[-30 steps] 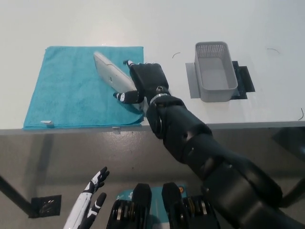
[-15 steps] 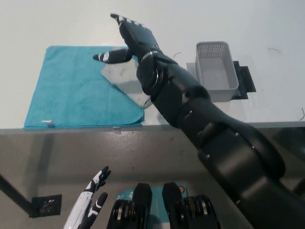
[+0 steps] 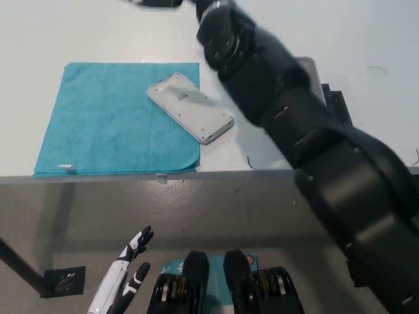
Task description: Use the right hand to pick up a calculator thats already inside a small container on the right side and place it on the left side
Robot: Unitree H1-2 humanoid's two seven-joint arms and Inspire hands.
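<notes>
Change: right arm (image 3: 308,137) swung up and away since a second ago, off the calculator (image 3: 190,107), now lying free.
Table (image 3: 98,33): white, smooth, flat; front edge running across the picture.
Right arm: black, bulky, glossy segments, crossing from bottom right to the top edge.
Towel (image 3: 98,124): teal, fuzzy terry, rectangular, flat on the left side.
Calculator: silver-grey slab, rounded corners; long axis diagonal, upper left to lower right; upper end on the towel, lower end overhanging onto bare table.
Container (image 3: 308,65): grey, mostly hidden behind the arm.
Right hand (image 3: 154,2): at top edge, mostly cropped; open or closed, cannot tell.
Left hand (image 3: 127,275): white, lower left, below the table, fingers spread, empty.
</notes>
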